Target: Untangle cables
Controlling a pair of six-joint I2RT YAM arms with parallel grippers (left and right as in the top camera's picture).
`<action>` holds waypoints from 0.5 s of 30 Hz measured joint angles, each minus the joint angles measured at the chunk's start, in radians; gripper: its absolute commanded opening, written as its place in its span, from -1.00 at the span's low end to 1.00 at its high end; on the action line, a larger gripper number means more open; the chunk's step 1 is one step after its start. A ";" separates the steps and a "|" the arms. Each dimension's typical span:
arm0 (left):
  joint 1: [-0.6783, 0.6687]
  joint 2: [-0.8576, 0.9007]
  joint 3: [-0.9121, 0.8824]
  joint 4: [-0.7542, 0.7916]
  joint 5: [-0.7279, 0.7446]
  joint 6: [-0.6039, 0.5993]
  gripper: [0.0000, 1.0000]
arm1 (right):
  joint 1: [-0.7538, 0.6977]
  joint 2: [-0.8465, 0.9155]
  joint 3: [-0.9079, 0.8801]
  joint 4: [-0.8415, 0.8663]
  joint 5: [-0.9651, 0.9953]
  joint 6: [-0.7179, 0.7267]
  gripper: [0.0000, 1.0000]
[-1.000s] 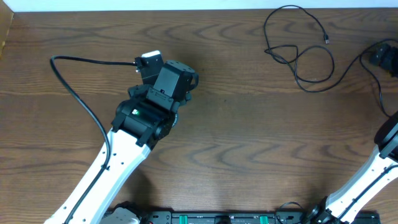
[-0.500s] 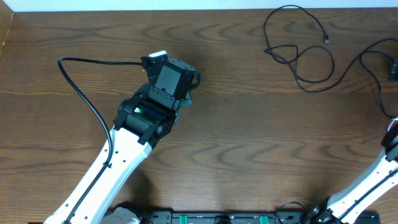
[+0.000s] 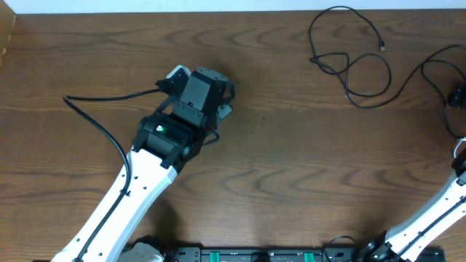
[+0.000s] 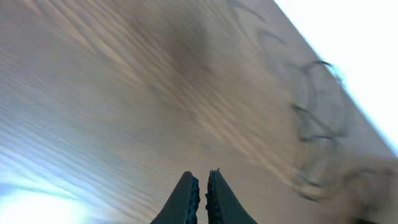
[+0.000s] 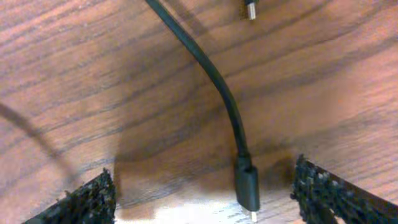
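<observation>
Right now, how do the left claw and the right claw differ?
The left claw is shut, its fingers pressed together with nothing visible between them; the right claw stands wide open. The left claw faces bare wood of the table; the right claw straddles the plug end of a black cable. Both have dark fingers, and neither grips a cable.

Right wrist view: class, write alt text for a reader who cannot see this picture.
A black cable runs down the wooden table and ends in a small plug lying between the right arm's open jaws, touching neither. Another plug tip shows at the top edge.
</observation>
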 measured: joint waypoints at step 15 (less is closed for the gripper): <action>0.024 0.000 0.000 0.030 0.204 -0.101 -0.85 | 0.000 0.003 0.000 0.027 -0.041 0.059 -0.98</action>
